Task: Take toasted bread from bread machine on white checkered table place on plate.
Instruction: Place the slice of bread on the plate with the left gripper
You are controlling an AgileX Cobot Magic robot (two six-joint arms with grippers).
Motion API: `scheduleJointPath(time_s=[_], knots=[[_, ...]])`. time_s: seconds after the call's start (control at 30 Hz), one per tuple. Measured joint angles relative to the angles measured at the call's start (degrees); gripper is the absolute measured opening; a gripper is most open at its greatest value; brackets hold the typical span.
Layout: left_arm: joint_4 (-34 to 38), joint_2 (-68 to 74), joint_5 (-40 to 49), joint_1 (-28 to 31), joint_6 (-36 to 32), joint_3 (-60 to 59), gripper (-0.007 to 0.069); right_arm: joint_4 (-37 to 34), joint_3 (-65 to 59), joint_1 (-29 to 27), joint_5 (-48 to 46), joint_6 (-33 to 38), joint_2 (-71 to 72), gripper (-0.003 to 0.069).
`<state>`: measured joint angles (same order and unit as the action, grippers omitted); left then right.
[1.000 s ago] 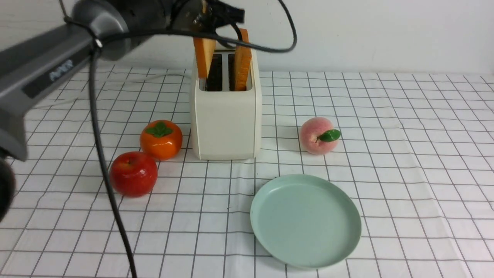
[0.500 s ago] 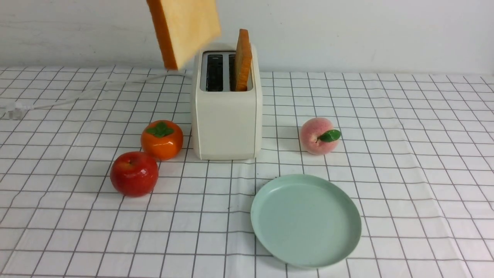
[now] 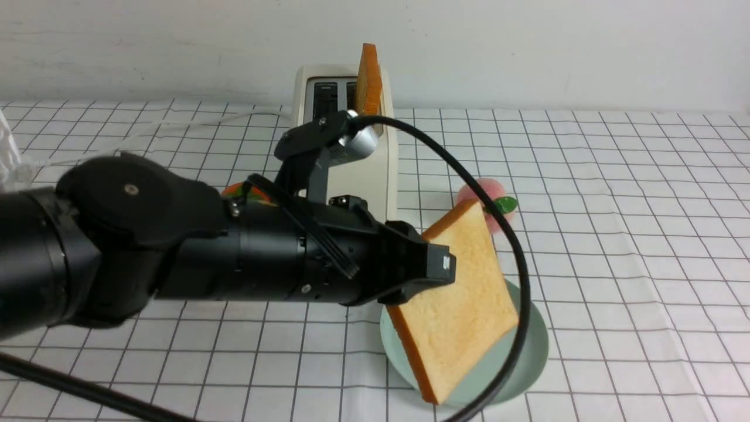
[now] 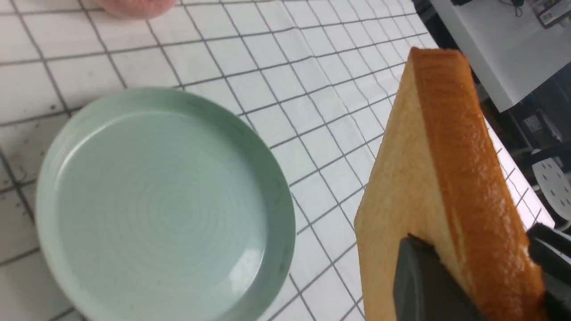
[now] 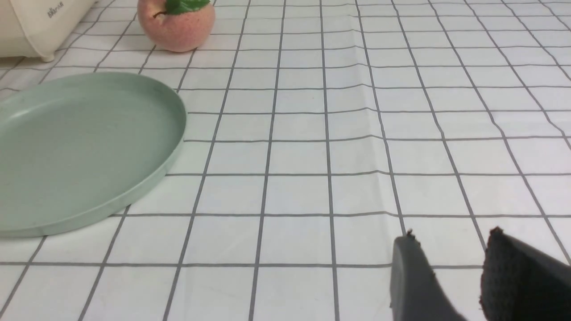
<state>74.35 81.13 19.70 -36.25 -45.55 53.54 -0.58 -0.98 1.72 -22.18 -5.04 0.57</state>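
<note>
My left gripper (image 3: 436, 266) is shut on one slice of toasted bread (image 3: 463, 305), gripping it by a corner. The golden slice hangs tilted just above the mint-green plate (image 3: 530, 357), its lower corner near the plate's front rim. In the left wrist view the dark fingers clamp the toast (image 4: 428, 178) beside the plate (image 4: 156, 214). A second slice (image 3: 368, 79) stands upright in the right slot of the cream bread machine (image 3: 375, 176). My right gripper (image 5: 451, 232) hovers open and holding nothing over the white checkered table (image 5: 312, 156), right of the plate (image 5: 89, 147).
A pink peach (image 3: 477, 190) lies behind the plate, partly hidden by the toast. An orange persimmon (image 3: 240, 190) peeks over the left arm. The arm's black cable (image 3: 515, 252) loops across the plate. The toaster's white cord (image 3: 176, 126) runs off to the left.
The left arm has come down from above the toaster to the front right. The slice it carries has gone from high up to just over the plate.
</note>
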Motion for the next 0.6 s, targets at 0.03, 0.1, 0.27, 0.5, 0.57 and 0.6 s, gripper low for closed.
scheduleJointPath(time_s=[0.03,0.1,0.27,0.5,0.57,0.6], knots=[[5.8,0.6,-0.7,-0.4,-4.9,-0.1,0.0111,0.0,0.0,0.0,0.0,0.0,0.0,0.0240],[9.9,1.4,-0.8,-0.6,-9.5,-0.2,0.0111,0.0,0.0,0.0,0.0,0.0,0.0,0.0240],[22.4,6.1,-1.3,-0.7,-23.1,-0.2,0.0111,0.1,0.0,0.0,0.0,0.0,0.0,0.0240],[23.3,12.3,-1.0,-0.7,-24.9,1.4,0.0111,0.1,0.0,0.0,0.0,0.0,0.0,0.0240],[23.3,14.5,-0.7,-0.7,-25.0,3.4,0.0111,0.1,0.0,0.0,0.0,0.0,0.0,0.0240],[23.4,14.6,-0.6,-0.7,-25.0,3.6,0.0111,0.1,0.0,0.0,0.0,0.0,0.0,0.0240]])
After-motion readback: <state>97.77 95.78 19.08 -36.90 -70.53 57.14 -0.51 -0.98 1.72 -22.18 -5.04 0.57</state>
